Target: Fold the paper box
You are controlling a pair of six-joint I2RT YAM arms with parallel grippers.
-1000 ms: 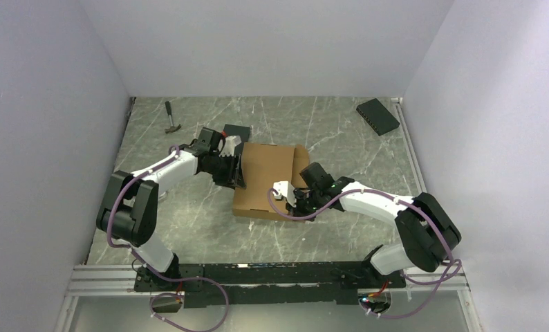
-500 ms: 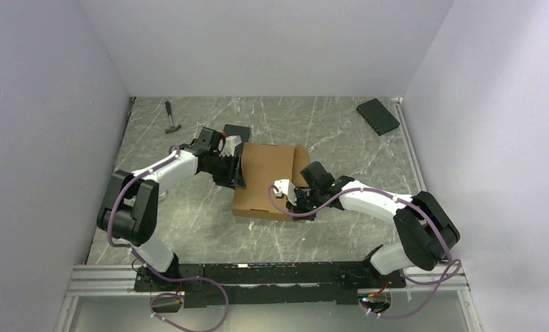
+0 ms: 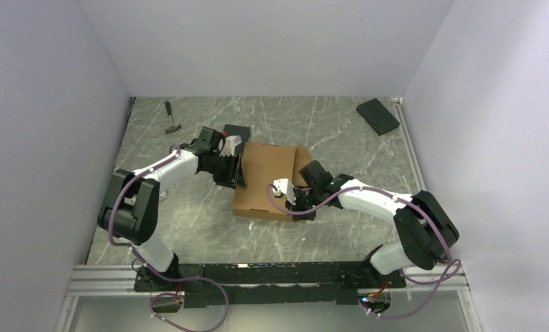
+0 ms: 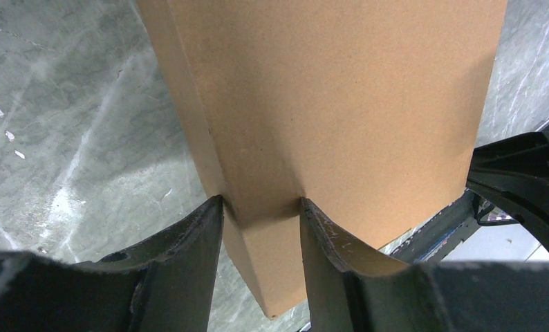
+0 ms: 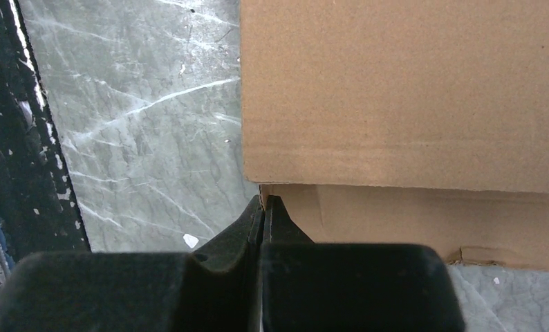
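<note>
Right gripper [image 5: 263,202], pressed together, stayed put; left gripper [image 4: 261,205] pinches paper box [image 3: 268,173], lying lengthwise near-to-far

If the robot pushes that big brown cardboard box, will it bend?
Probably light, since the paper box is thin cardboard. It looks fairly stiff: the wall is flat where the left claw pinches it. Pushed, it would likely slide on the smooth table.

left arm [image 3: 168,164] extended, left fingers [image 4: 197,235] clamp paper box [image 4: 341,104] | right arm [image 3: 370,200] bent, right fingers [image 5: 240,238] closed
</note>
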